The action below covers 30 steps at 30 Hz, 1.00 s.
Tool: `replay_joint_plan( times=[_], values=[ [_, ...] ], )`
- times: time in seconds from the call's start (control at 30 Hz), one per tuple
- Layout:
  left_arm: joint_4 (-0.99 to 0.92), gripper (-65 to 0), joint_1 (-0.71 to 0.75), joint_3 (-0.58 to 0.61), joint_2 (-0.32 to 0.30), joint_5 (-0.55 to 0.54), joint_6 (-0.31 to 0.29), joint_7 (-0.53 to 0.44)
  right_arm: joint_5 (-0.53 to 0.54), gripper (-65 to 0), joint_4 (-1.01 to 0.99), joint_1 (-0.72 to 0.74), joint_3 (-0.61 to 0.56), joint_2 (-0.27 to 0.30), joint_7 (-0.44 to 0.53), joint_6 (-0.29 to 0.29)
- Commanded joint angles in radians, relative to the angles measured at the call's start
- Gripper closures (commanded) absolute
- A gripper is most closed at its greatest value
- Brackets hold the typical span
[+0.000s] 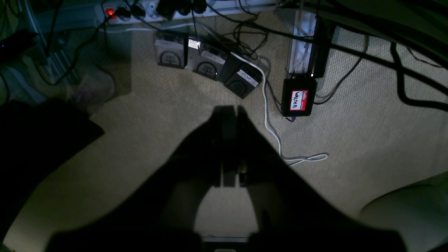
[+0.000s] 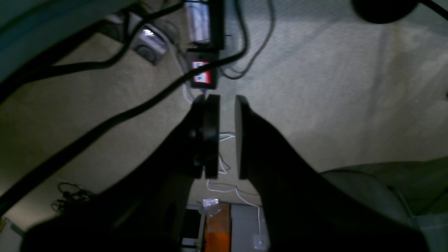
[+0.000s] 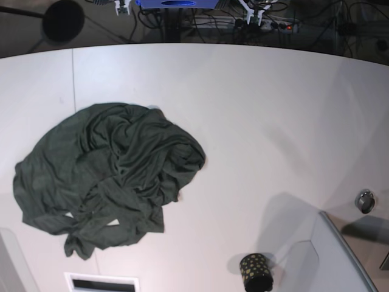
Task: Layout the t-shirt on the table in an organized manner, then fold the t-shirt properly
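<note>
The dark green t-shirt (image 3: 115, 176) lies crumpled in a loose heap on the left half of the white table (image 3: 255, 109) in the base view. Neither arm shows in the base view. My left gripper (image 1: 232, 112) hangs over carpeted floor, its dark fingers (image 1: 224, 119) nearly touching, with nothing between them. My right gripper (image 2: 226, 105) also hangs over the floor, its fingers (image 2: 211, 133) a small gap apart and empty. The t-shirt and the table do not show in either wrist view.
A small black gold-dotted cup (image 3: 255, 272) stands near the front edge beside a grey raised panel (image 3: 331, 258). A small metal ring (image 3: 364, 201) sits at the right. Below the wrists are cables, pedals (image 1: 206, 64) and a black labelled box (image 1: 298, 99).
</note>
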Motion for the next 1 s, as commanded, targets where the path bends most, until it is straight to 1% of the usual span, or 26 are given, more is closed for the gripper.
replay_joint_plan(
  times=[0.0,0.17,0.2,0.23,0.27,0.33,0.97],
  values=[
    [0.002,0.0,0.010,0.002,-0.002,-0.002,0.005,0.000,-0.001,-7.5,-0.003,-0.010,-0.002,0.007,-0.003,-0.004],
    [0.003,0.0,0.022,0.002,-0.002,-0.002,0.005,0.000,-0.001,-6.8,-0.005,-0.010,-0.002,0.026,-0.003,-0.004],
    [0.003,0.0,0.022,0.002,-0.002,-0.002,0.005,0.000,-0.001,-4.5,-0.005,-0.010,-0.002,0.027,-0.003,-0.004],
    [0.003,0.0,0.024,0.002,-0.002,-0.002,0.005,0.000,-0.001,-0.9,-0.003,-0.010,-0.002,0.029,-0.003,-0.005],
    [0.003,0.0,0.024,0.002,-0.003,-0.002,0.005,0.000,-0.001,0.0,0.000,-0.010,0.001,0.029,-0.003,-0.005],
    [0.003,0.0,0.024,0.002,-0.003,-0.002,0.005,0.000,-0.001,-0.9,0.000,-0.010,0.001,0.029,-0.003,-0.005],
    [0.005,0.0,0.024,0.002,-0.003,-0.002,0.005,0.000,-0.001,-0.5,0.000,-0.017,-0.001,0.029,-0.003,-0.007]
  ],
)
